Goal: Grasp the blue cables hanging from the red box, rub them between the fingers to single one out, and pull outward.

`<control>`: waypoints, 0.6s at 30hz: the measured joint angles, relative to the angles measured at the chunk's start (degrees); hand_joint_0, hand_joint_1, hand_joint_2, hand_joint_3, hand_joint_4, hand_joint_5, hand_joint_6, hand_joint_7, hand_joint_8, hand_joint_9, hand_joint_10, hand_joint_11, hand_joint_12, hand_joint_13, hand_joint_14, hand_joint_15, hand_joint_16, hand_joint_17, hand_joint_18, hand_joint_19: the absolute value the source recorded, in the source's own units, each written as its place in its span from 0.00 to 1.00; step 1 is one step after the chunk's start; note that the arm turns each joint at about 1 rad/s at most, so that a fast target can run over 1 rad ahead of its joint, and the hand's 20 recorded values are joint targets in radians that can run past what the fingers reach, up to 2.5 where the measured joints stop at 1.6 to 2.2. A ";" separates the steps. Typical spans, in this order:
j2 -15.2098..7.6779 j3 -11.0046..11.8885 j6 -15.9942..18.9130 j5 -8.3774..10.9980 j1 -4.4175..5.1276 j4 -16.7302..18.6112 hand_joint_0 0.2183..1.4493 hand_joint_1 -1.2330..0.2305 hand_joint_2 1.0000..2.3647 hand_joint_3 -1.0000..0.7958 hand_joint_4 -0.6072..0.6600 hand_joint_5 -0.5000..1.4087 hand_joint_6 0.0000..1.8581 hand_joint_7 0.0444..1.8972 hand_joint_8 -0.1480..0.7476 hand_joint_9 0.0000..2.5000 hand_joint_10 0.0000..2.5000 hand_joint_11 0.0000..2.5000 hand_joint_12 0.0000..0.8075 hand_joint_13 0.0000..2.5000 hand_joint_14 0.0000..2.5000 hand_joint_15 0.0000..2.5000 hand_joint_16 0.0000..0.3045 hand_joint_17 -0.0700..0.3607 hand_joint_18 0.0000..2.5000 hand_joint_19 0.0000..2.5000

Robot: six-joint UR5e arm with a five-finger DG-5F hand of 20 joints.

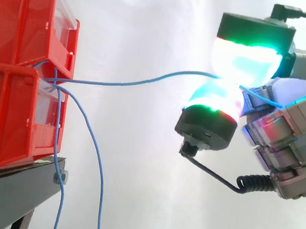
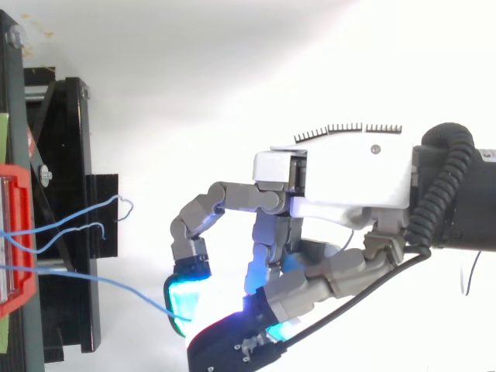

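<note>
The hand (image 1: 299, 132) pinches one blue cable (image 1: 140, 82) between two glowing pads (image 1: 243, 61), and it runs in a slack curve from the red box (image 1: 18, 25). The other cables (image 1: 99, 178) hang down, their ends cut off below. The box's left side is cropped.

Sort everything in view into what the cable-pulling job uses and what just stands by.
Job: robot hand, pinching one slightly slack thin blue cable; two slack thin blue cables hanging; stacked red plastic bins.
Standing by: black metal stand; white fabric curtain.
</note>
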 measured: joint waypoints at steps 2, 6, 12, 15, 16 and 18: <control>0.00 0.00 -0.04 -0.05 0.00 -0.35 0.33 0.33 0.02 0.50 0.53 0.19 0.49 0.60 0.56 0.56 0.01 0.46 0.37 0.59 0.37 0.54 0.13 0.37 0.59 0.75; 0.00 0.00 -0.13 0.07 0.00 -0.50 0.33 0.33 0.02 0.50 0.53 0.19 0.49 0.60 0.56 0.56 0.01 0.46 0.37 0.59 0.37 0.54 0.14 0.38 0.59 0.75; 0.00 0.00 -0.16 0.13 0.00 -0.46 0.33 0.33 0.02 0.50 0.53 0.19 0.49 0.59 0.57 0.56 0.01 0.46 0.37 0.59 0.36 0.54 0.14 0.38 0.59 0.74; 0.00 0.00 -0.16 0.13 -0.02 -0.46 0.33 0.33 0.02 0.50 0.53 0.19 0.49 0.60 0.57 0.56 0.01 0.46 0.36 0.59 0.36 0.54 0.14 0.38 0.59 0.74; 0.00 0.00 -0.16 0.13 -0.03 -0.45 0.33 0.33 0.02 0.50 0.53 0.19 0.49 0.60 0.56 0.56 0.01 0.46 0.38 0.59 0.36 0.54 0.14 0.38 0.59 0.74; 0.00 0.00 -0.16 0.13 -0.01 -0.45 0.33 0.33 0.02 0.50 0.53 0.19 0.49 0.60 0.56 0.56 0.00 0.47 0.37 0.59 0.36 0.54 0.14 0.38 0.59 0.74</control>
